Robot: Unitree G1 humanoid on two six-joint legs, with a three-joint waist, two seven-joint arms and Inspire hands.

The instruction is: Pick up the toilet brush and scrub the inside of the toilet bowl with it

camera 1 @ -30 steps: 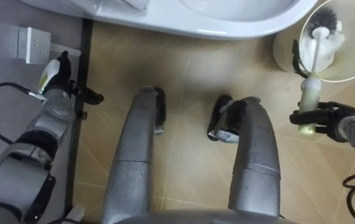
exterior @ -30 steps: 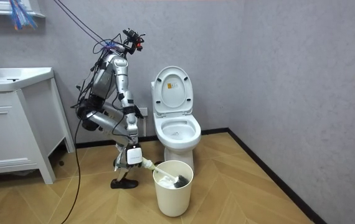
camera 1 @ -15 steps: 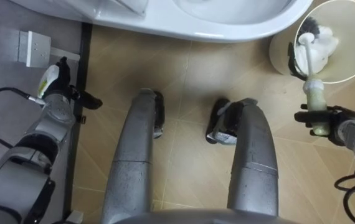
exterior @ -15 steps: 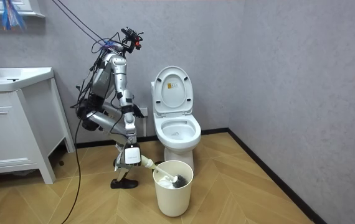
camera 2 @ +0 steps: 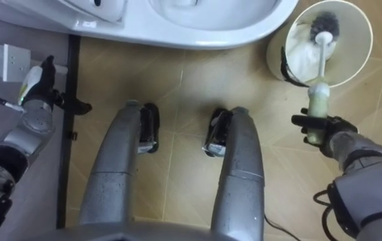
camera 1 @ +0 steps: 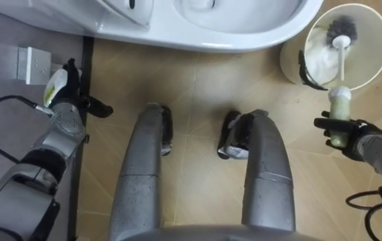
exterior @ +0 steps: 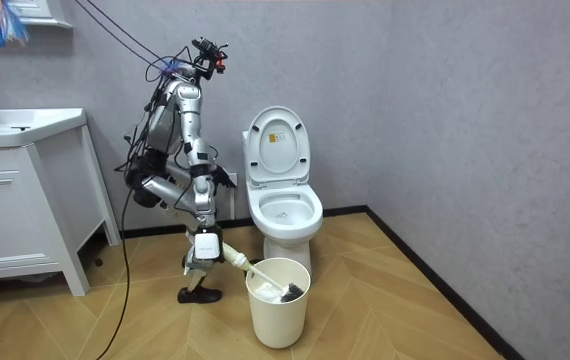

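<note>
Room view puts the robot stooped before the toilet point(exterior: 285, 212), whose lid is raised, with a vanity cabinet point(exterior: 20, 215) well apart at the room view's left. A round bin point(camera 1: 380, 47) stands on the wooden floor point(camera 1: 198, 87) just beside the bowl, on the robot's right. The right robot hand point(camera 1: 350, 131) has its fingers curled round the pale grip of the toilet brush point(camera 1: 340, 63). The brush's dark head sits inside the bin against something white. The left robot hand point(camera 1: 69, 90) hangs with fingers relaxed and straight near a wall plate point(camera 1: 30, 64).
</note>
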